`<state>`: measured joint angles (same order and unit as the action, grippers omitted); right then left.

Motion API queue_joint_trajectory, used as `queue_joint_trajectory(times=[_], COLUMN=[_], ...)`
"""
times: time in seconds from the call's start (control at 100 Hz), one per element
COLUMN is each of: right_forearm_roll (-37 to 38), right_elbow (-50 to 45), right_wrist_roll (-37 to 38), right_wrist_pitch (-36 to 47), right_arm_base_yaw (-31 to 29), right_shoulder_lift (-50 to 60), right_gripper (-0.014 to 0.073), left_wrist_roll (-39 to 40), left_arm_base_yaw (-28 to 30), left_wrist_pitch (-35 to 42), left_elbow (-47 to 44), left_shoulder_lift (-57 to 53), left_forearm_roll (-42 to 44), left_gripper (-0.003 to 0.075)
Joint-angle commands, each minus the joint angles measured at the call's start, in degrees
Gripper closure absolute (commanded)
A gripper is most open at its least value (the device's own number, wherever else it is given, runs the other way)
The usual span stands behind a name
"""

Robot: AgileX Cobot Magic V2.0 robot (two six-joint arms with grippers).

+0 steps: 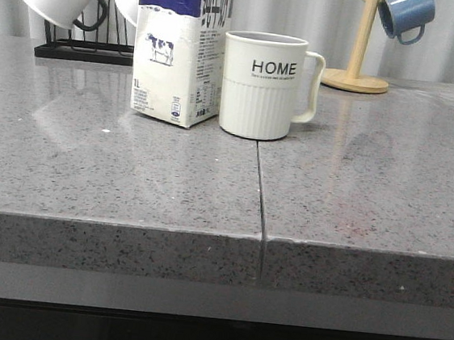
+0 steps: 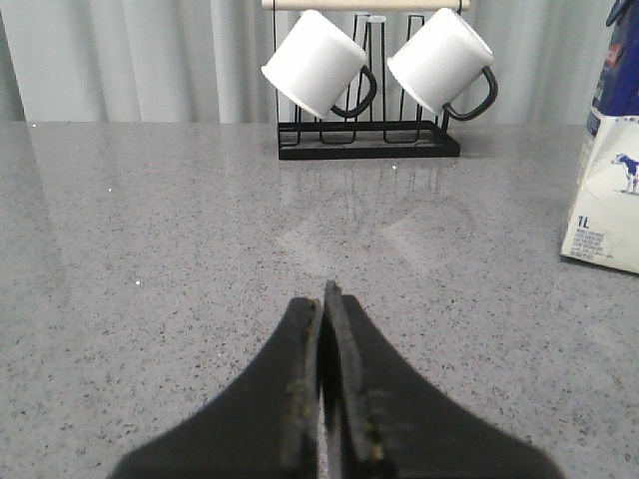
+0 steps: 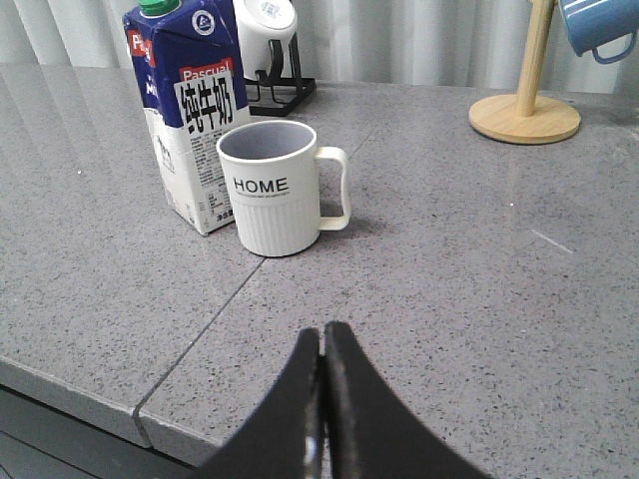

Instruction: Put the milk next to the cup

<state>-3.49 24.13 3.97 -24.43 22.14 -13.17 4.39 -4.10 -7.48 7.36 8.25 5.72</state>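
The grey speckled countertop (image 1: 370,201) fills the front view, with a seam (image 1: 260,206) running from beneath the cup forward to the near edge. Neither arm shows in that view. Plenty of bare stone lies on both sides of the seam, broadest toward the front edge.

Up on the left half stands the milk (image 1: 178,51), a tall white carton with a dark blue top, upright, cow picture facing forward. Just beside it, on its right, sits the cup (image 1: 262,84), a cream "HOME" mug, upright, handle pointing right. The two look close enough to touch or nearly so; I cannot tell which.

Behind the milk, a black wire rack (image 2: 367,140) carries two white mugs with black handles (image 2: 315,62), tilted. Back right, a wooden mug tree (image 1: 356,70) holds a blue mug (image 1: 406,14).

Now the claws. The left gripper (image 2: 327,299) hovers low over bare countertop, fingers pressed together, nothing between them, aimed at the rack, with the milk off at the edge of its view. The right gripper (image 3: 322,344) is likewise closed tight and empty, poised above the counter near the front edge, facing the cup and carton, well apart from both.
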Motion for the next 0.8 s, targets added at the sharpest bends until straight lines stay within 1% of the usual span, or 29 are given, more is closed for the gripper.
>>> queue_joint_trajectory(times=[0.0, 0.04, 0.14, 0.2, 0.28, 0.33, 0.38, 0.79], right_forearm_roll=[0.1, 0.1, 0.1, 0.1, 0.1, 0.1, 0.1, 0.1], right_elbow=[1.4, 1.4, 1.4, 1.4, 1.4, 1.4, 1.4, 1.4], right_wrist_roll=[0.0, 0.0, 0.0, 0.0, 0.0, 0.0, 0.0, 0.0], right_wrist_pitch=[4.3, 4.3, 4.3, 4.3, 4.3, 4.3, 4.2, 4.3], right_arm_base_yaw=[-0.3, -0.3, -0.3, -0.3, -0.3, -0.3, -0.3, -0.3], right_shoulder_lift=[-0.4, -0.4, -0.4, -0.4, -0.4, -0.4, -0.4, -0.4], right_gripper=[0.0658, 0.0658, 0.0658, 0.0658, 0.0658, 0.0658, 0.0658, 0.0658], left_wrist_roll=[0.3, 0.3, 0.3, 0.1, -1.6, -4.4, -5.9, -5.9], left_arm_base_yaw=[0.1, 0.1, 0.1, 0.1, 0.1, 0.1, 0.2, 0.1], left_wrist_pitch=[4.5, 5.0, 9.8, 10.1, 9.6, 5.7, 4.9, 4.3], left_elbow=[0.0, -0.6, -4.8, -6.8, -9.8, -9.6, -9.6, -9.6], left_shoulder_lift=[-0.9, -1.4, -3.9, -5.9, -9.6, -10.2, -10.1, -10.3], left_forearm_roll=[0.3, 0.3, 0.3, 0.1, -1.9, -3.8, -4.5, -4.7], left_gripper=[0.0741, 0.0741, 0.0741, 0.0741, 0.0741, 0.0741, 0.0741, 0.0741])
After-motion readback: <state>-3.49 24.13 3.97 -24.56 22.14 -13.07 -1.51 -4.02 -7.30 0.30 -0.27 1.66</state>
